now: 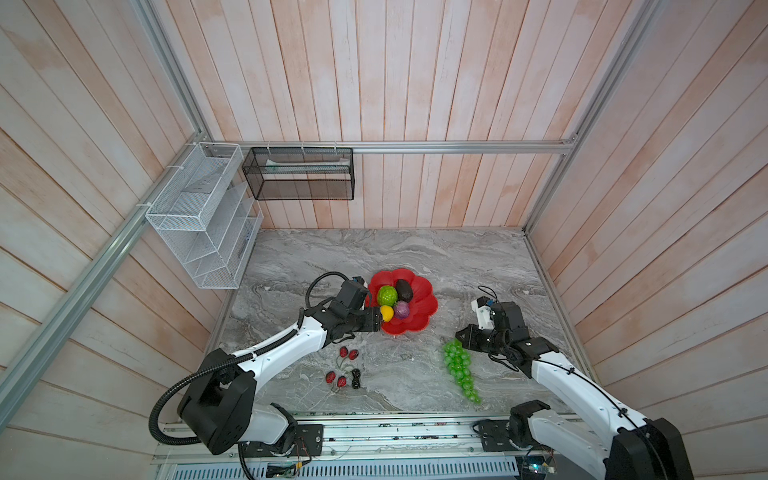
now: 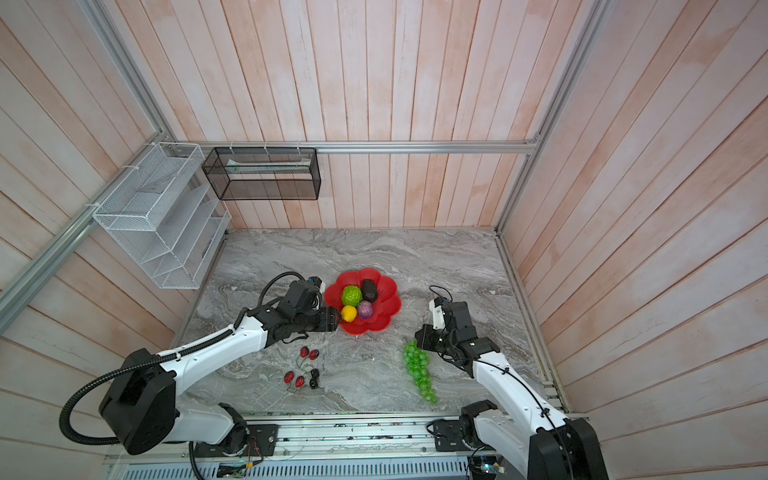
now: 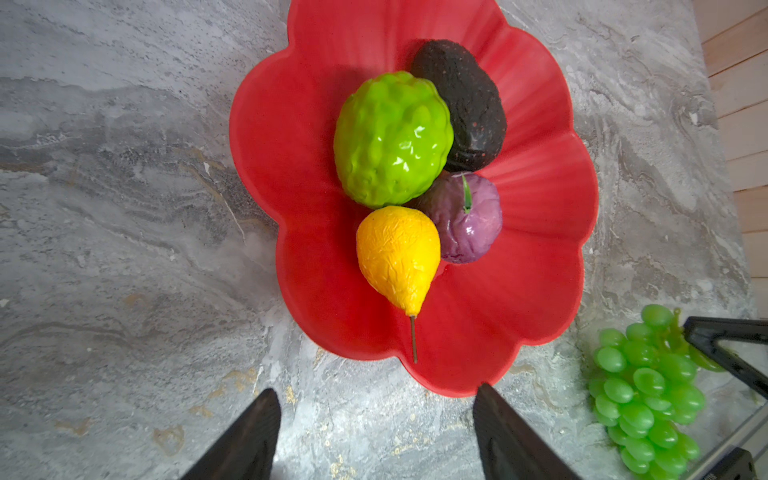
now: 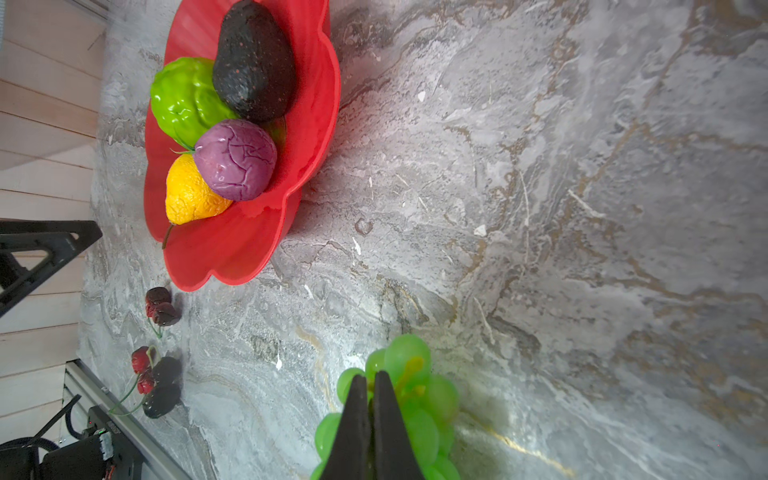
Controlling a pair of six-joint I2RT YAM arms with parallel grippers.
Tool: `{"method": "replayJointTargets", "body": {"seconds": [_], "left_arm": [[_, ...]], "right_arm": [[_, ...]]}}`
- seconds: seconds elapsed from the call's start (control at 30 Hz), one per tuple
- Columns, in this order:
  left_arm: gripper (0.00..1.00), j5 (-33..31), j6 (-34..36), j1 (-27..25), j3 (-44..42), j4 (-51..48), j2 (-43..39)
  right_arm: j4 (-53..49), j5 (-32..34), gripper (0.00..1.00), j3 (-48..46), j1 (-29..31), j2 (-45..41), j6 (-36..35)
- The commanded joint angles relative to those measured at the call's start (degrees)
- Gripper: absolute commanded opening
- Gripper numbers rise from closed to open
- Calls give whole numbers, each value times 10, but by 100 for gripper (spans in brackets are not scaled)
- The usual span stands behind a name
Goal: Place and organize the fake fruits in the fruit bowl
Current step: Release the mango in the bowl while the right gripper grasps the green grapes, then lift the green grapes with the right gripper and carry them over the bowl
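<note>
The red fruit bowl (image 1: 428,307) (image 3: 540,249) holds the bumpy lime-green ball (image 1: 386,295), the dark avocado (image 1: 404,289), the yellow pear (image 1: 387,313) and the purple fruit (image 1: 402,310). My left gripper (image 1: 379,322) (image 3: 376,395) is open and empty at the bowl's near-left rim, beside the pear. The green grape bunch (image 1: 459,365) (image 4: 424,399) lies on the table right of the bowl. My right gripper (image 1: 459,336) (image 4: 371,374) is shut among its top grapes; the stem is hidden. Two cherry pairs (image 1: 348,353) (image 1: 336,379) and black berries (image 1: 355,378) lie near the front left.
A white wire basket (image 1: 199,220) hangs on the left wall and a black mesh basket (image 1: 299,174) on the back wall. Wooden walls close in three sides of the marble table (image 1: 374,249). An aluminium rail (image 1: 374,432) runs along the front edge.
</note>
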Motion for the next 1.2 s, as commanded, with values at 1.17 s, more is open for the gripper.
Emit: {"method": "replayJointTargets", "body": {"seconds": [1.17], "left_arm": [[76,-4,-102,3,-90,14,-108]], "right_arm": [[50,-11,0,384,191,184,10]]}}
